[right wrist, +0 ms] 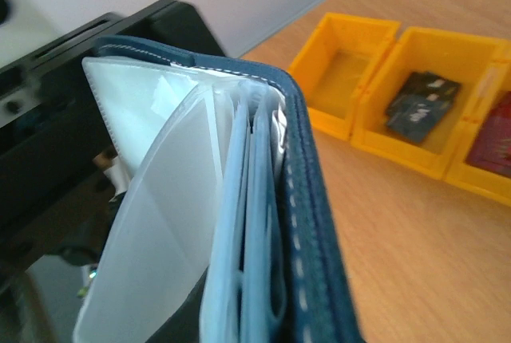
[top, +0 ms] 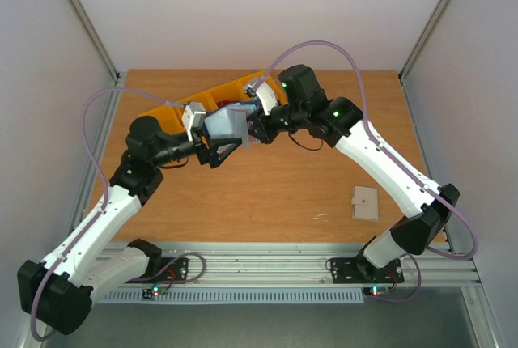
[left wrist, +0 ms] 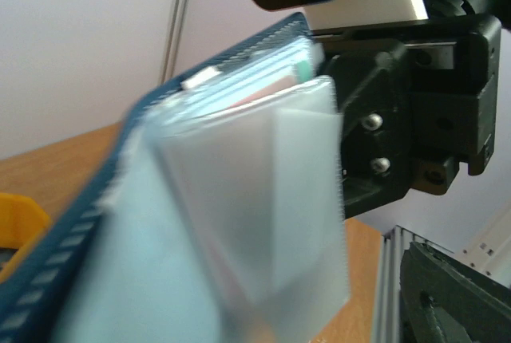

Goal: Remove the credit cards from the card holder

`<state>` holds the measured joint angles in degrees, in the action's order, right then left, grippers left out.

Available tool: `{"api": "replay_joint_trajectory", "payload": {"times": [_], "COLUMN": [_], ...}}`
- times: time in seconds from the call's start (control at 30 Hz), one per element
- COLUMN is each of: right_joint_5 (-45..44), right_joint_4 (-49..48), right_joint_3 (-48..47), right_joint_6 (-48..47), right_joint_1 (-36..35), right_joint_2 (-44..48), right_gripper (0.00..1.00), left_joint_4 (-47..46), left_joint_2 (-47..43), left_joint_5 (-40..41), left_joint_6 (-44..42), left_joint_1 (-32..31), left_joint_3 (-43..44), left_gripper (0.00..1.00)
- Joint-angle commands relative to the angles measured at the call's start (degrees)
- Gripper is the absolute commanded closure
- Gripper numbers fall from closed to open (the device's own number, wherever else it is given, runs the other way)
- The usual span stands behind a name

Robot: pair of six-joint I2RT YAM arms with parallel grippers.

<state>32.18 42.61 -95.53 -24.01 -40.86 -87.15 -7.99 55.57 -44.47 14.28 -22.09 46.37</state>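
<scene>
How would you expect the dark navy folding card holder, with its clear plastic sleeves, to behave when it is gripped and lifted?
Probably floppy: the dark navy folding card holder fans open and its clear plastic sleeves splay apart. The glossy sleeves may be slippery to pinch. It looks light for its size, being made of thin leaves, and is held up above the wooden table.

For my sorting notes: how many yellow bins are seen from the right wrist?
3, in a row on the table: an empty bin at left, a middle bin with dark items, a third bin cut by the right edge. More may be hidden.
</scene>
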Motion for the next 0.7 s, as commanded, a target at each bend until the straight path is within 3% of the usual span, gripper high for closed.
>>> {"api": "replay_joint_trajectory", "payload": {"times": [0.0, 0.2, 0.47, 0.57, 0.67], "right_joint_5": [-9.48, -14.42, -10.87, -5.3, 6.49], "right_joint_4": [2.74, 3.17, 2.03, 0.8, -1.8], "right_joint_3": [-7.17, -8.81, -8.1, -5.09, -0.67], "right_joint_6": [0.34, 3.23, 3.12, 3.62, 2.69], "right_joint_1": [-3.82, -4.03, -3.59, -0.48, 2.55], "right_joint_2": [-3.62, -4.32, -3.63, -1.17, 1.51], "right_gripper": [0.99, 0.99, 0.99, 0.99, 0.99], "left_joint_4": [1.04, 3.79, 7.48, 10.48, 10.17], "left_joint_2": [1.21, 1.9, 1.94, 0.31, -1.46], "left_joint_5": [6.79, 20.61, 36.15, 35.89, 26.95], "left_joint_6": [-5.26, -11.56, -15.75, -16.8, -12.97], "left_joint_1": [-2.81, -3.47, -3.7, -2.69, -0.24], "left_joint_3": [2.31, 2.62, 3.05, 2.59, 1.8], "left_gripper": [0.01, 0.01, 0.01, 0.01, 0.03]}}
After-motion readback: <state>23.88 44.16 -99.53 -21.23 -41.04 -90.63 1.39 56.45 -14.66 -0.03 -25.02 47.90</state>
